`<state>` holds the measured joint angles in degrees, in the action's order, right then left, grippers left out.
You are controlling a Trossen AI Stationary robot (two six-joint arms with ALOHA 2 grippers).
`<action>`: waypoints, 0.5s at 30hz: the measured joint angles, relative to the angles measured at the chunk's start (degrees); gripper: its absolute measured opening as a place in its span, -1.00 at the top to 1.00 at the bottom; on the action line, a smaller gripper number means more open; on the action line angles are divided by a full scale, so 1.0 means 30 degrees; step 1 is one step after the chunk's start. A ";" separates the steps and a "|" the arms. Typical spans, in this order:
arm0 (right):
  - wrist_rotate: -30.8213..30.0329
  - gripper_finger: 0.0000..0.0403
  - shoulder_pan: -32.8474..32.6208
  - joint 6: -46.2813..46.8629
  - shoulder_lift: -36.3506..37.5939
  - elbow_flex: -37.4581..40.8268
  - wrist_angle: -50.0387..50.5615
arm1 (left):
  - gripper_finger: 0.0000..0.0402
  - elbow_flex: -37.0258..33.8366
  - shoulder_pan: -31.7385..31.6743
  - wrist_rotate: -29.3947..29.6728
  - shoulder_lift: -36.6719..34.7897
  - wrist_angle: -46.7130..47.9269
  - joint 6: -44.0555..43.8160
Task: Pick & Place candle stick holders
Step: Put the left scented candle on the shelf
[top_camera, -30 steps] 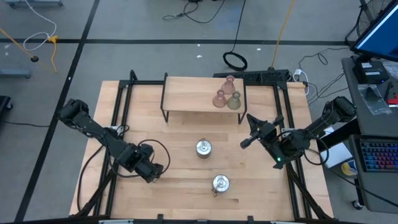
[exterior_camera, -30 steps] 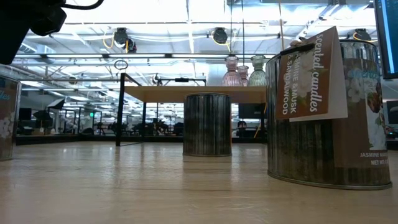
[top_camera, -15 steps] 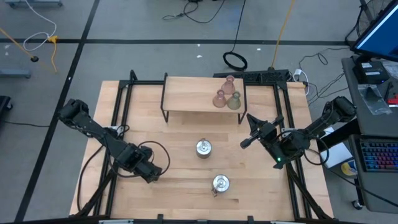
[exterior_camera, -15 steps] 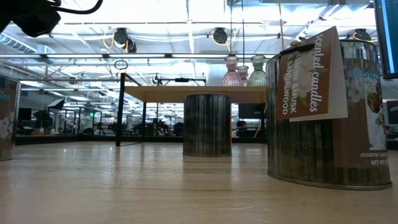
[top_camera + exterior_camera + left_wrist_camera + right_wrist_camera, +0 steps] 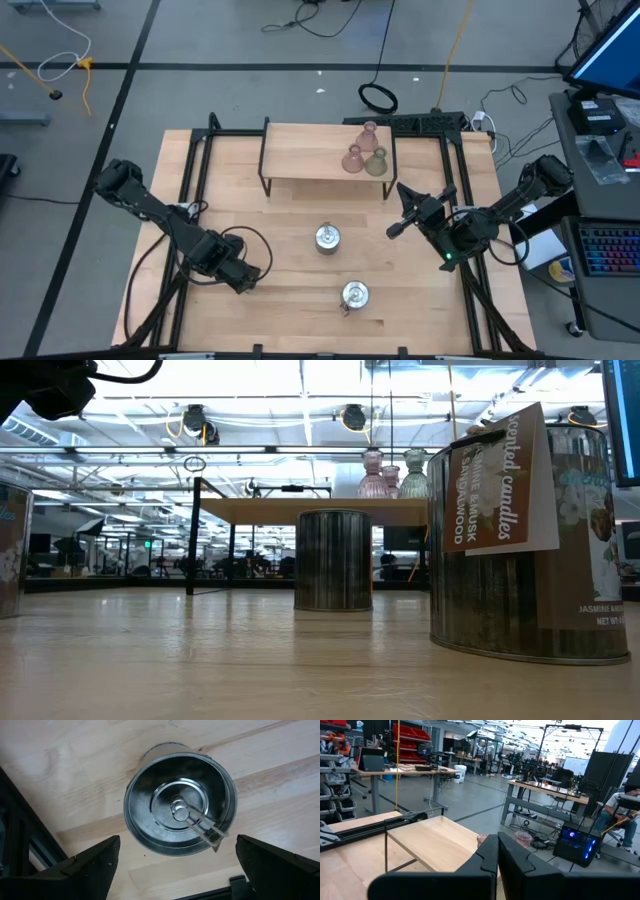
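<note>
Left pincer (image 5: 175,857) slightly shifted; label (image 5: 502,480) "scented candles".

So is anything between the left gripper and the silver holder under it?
Nothing visible. In the left wrist view the left gripper hangs open directly above the silver holder, one finger on each side, with only bare table around it.

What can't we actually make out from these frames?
- Third silver holder: hidden in the high view under the left gripper; clear only in the left wrist view.
- Right gripper: in the right wrist view its fingers block most of the pink glass holders; the green glass holder is hidden there.
- Leftmost silver holder: low view, cut off by the left edge.
</note>
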<state>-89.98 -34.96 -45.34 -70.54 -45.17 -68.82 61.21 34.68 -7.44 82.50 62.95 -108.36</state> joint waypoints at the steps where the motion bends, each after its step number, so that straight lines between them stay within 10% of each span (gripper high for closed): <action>1: 0.0002 1.00 0.0000 -0.0014 0.0000 0.0000 0.0000 | -0.97 0.0000 0.0000 0.0001 0.0000 -0.0005 0.0000; 15: -0.0001 1.00 0.0000 -0.0044 0.0000 0.0000 0.0000 | -0.99 0.0007 0.0000 0.0685 0.0000 -0.0187 0.0466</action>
<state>-89.99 -34.96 -45.47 -70.54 -45.17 -68.82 61.23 34.68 -5.39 82.50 62.39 -106.96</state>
